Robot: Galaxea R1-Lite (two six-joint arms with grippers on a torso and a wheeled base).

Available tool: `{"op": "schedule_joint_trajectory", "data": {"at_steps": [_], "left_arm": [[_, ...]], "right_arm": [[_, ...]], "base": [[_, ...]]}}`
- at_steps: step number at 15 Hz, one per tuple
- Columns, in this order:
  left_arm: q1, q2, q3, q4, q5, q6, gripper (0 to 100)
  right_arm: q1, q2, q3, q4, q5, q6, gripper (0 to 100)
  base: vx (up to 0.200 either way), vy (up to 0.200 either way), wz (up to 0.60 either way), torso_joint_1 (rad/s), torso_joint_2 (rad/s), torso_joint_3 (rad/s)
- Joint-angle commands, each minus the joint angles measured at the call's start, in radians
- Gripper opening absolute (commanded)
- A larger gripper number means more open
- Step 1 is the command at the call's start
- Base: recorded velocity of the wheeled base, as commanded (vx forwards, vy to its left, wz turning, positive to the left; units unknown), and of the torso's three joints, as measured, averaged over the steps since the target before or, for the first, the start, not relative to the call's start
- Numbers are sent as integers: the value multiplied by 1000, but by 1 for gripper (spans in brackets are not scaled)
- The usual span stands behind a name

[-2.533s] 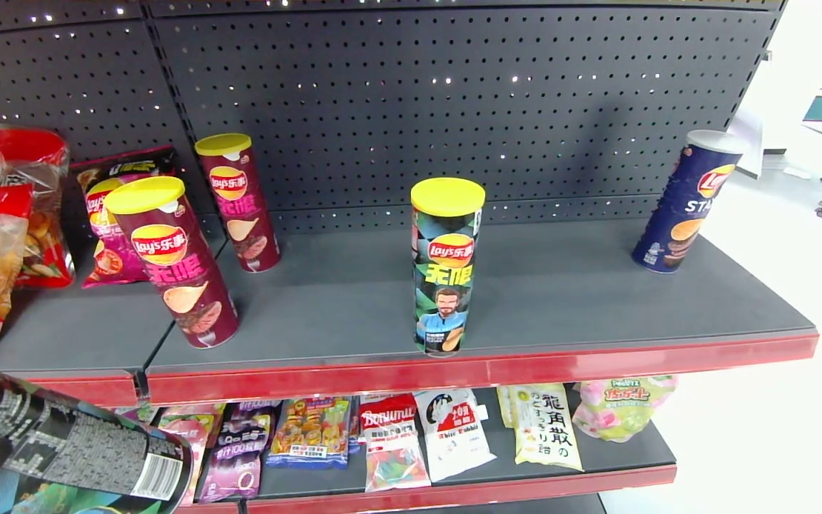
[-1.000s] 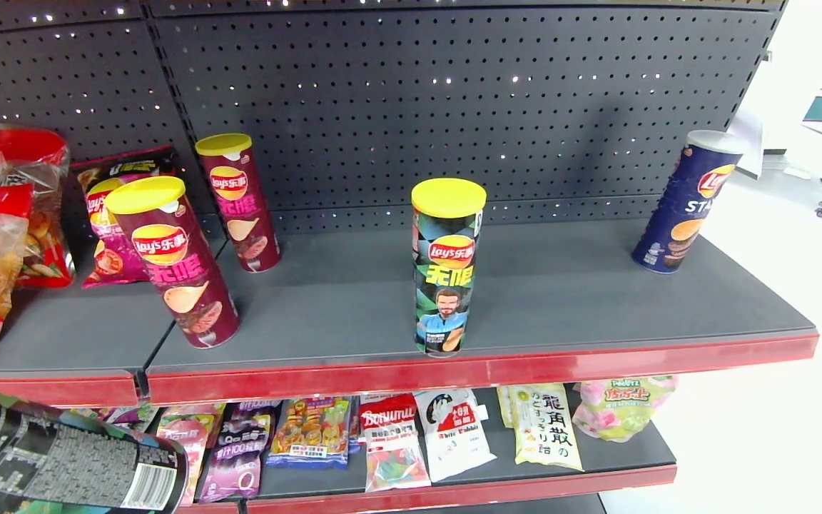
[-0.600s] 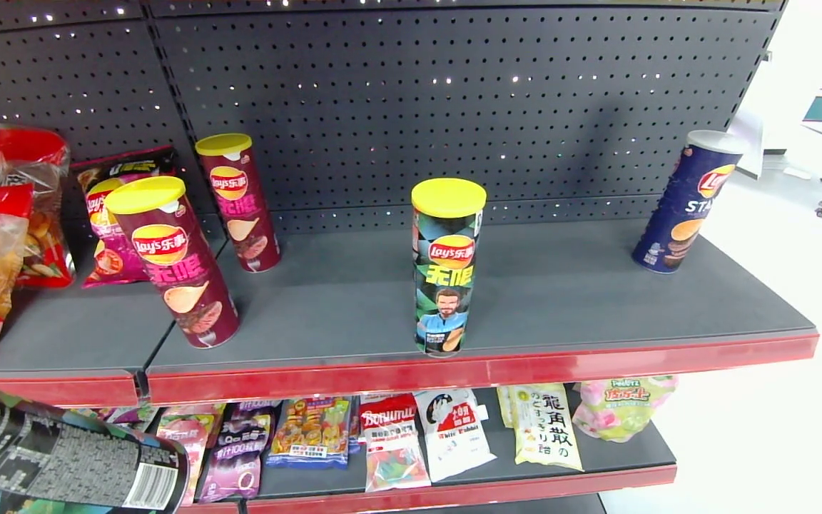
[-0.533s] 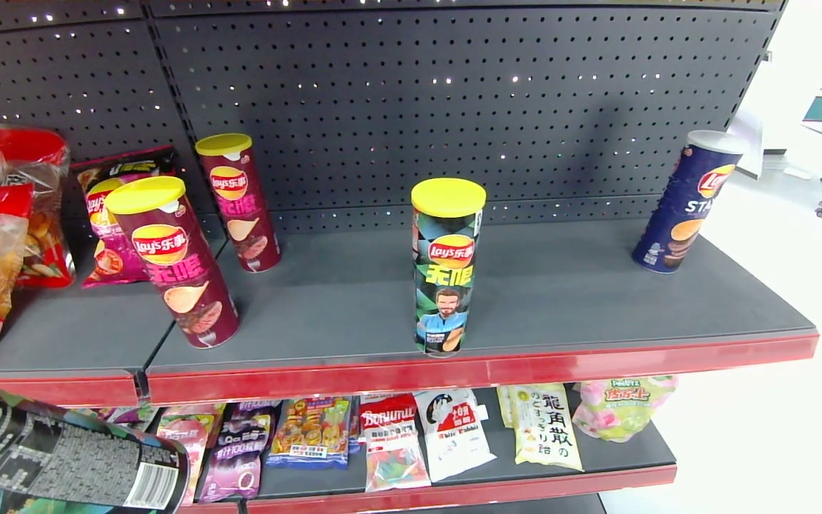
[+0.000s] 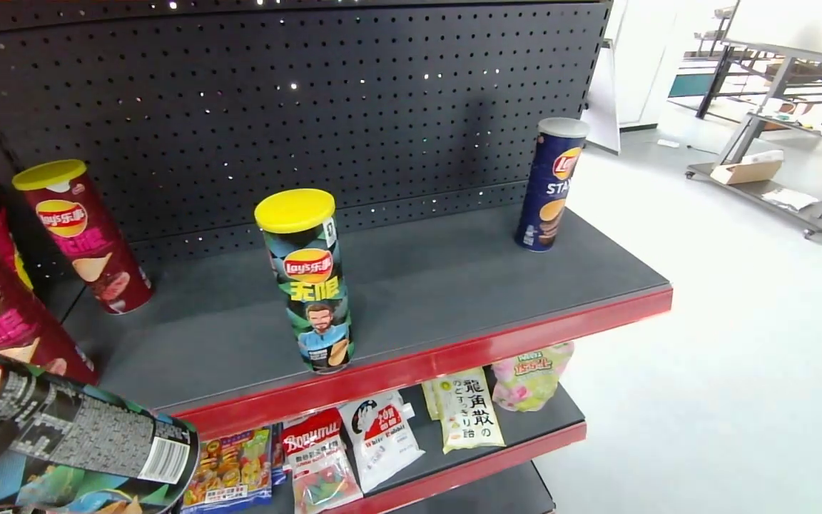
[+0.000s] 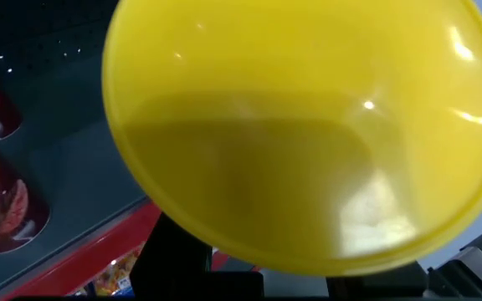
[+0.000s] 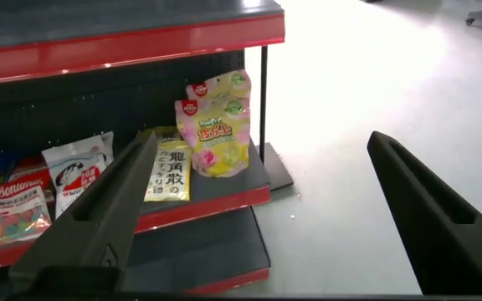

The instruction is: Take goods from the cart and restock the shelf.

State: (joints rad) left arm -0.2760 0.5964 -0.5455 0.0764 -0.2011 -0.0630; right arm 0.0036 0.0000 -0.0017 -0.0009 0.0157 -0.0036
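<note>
Three yellow-lidded cans (image 5: 309, 285) on shelf (image 5: 454, 285), left hand (image 6: 274, 284) pinching barcode can (image 5: 90, 442), right hand (image 7: 262, 140) spread

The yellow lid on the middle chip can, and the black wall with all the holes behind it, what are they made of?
The yellow lid looks like smooth plastic: even colour, a soft sheen and a rolled rim. The black wall is probably painted sheet metal: it is matte and punched with neat rows of holes that let light through.

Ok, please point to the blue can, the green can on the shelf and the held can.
blue can (image 5: 552, 187): head view, on its label at mid-body.
green can (image 5: 311, 285): head view, on its front label.
held can (image 5: 90, 439): head view, on its grey text panel.
</note>
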Motion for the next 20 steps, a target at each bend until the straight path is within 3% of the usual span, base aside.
{"op": "schedule_joint_trajectory", "data": {"at_steps": [1,6,13,15,16,17,20], "left_arm": [[3,46,-31,-1,3,-3,0],[6,240,-192,0,60,-5,0],[15,540,-346,2,61,15,0],[81,606,-367,0,55,127,0],[107,625,-373,-3,51,153,0],[135,658,-402,-3,40,170,0],[166,764,-462,-17,15,172,0]], "right_arm": [[1,2,0,-1,1,1,100],[1,0,2,-1,1,1,100],[1,2,0,-1,1,1,100],[1,2,0,-1,1,1,100],[1,2,0,-1,1,1,100],[1,2,0,-1,1,1,100],[1,2,0,-1,1,1,100]], "base": [[0,0,0,0,0,0],[0,0,0,0,0,0],[0,0,0,0,0,0],[0,0,0,0,0,0],[0,0,0,0,0,0],[0,0,0,0,0,0],[0,0,0,0,0,0]]}}
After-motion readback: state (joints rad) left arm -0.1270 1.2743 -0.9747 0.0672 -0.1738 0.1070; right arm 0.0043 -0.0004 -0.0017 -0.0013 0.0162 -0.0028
